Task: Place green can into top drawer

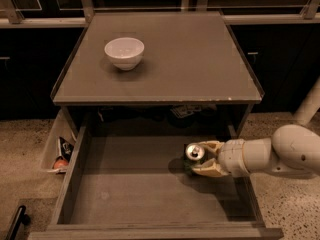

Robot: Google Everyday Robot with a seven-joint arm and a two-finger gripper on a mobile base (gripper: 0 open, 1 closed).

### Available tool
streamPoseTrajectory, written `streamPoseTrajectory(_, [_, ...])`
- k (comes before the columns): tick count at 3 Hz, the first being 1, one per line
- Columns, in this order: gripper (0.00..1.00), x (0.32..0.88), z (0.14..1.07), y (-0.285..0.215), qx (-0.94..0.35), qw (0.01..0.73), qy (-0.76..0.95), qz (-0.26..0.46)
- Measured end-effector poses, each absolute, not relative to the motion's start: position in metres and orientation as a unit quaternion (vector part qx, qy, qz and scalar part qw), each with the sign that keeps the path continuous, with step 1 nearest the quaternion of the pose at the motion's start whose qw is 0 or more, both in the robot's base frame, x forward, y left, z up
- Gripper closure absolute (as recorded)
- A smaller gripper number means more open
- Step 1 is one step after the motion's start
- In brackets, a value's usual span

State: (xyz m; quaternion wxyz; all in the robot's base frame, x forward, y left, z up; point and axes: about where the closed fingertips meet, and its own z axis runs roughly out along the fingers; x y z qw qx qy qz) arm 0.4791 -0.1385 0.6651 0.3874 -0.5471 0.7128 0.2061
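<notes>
The top drawer (125, 194) is pulled out wide below the grey cabinet top, its flat bottom bare. The green can (193, 157) stands upright low inside the drawer, at its right side, silver top and pull tab facing up. My gripper (199, 159) reaches in from the right on a white arm, and its tan fingers are shut on the can's sides. Whether the can rests on the drawer bottom cannot be told.
A white bowl (124, 52) stands on the cabinet top (200, 64) at the back left. A side bin (59, 154) left of the drawer holds small packets. A dark handle (15, 223) lies on the speckled floor at the lower left.
</notes>
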Motion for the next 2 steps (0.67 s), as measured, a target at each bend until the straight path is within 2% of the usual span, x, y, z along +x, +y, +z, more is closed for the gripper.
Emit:
streamPoseTrajectory(1, [1.00, 0.4773, 0.6561, -0.1357, -0.544, 0.408, 0.707, 0.194])
streamPoseTrajectory(2, [0.81, 0.4773, 0.6559, -0.1356, -0.544, 0.409, 0.707, 0.193])
